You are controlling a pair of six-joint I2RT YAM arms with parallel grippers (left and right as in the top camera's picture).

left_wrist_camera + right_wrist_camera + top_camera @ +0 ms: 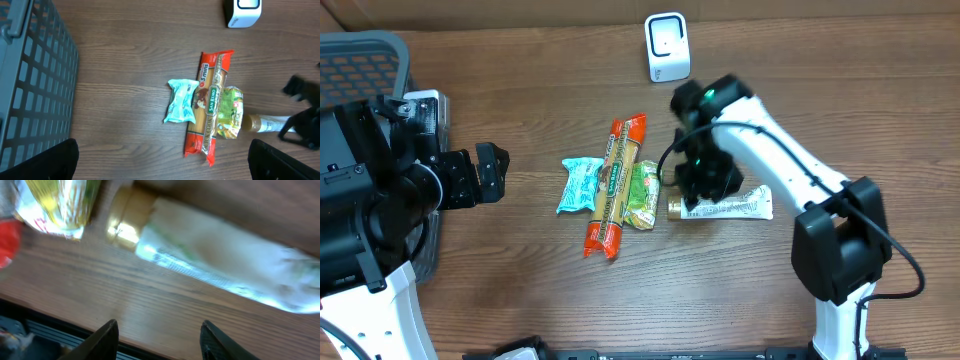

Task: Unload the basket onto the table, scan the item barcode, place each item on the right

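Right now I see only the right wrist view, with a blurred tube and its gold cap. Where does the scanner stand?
Observer: The white scanner stands upright near the table's far edge, beyond the tube.
Operator: What lies past the cap?
Observer: A green packet, then a long pasta pack, then a teal packet, side by side.
Operator: And the left arm?
Observer: The left gripper is open, apart from all items, near the basket.
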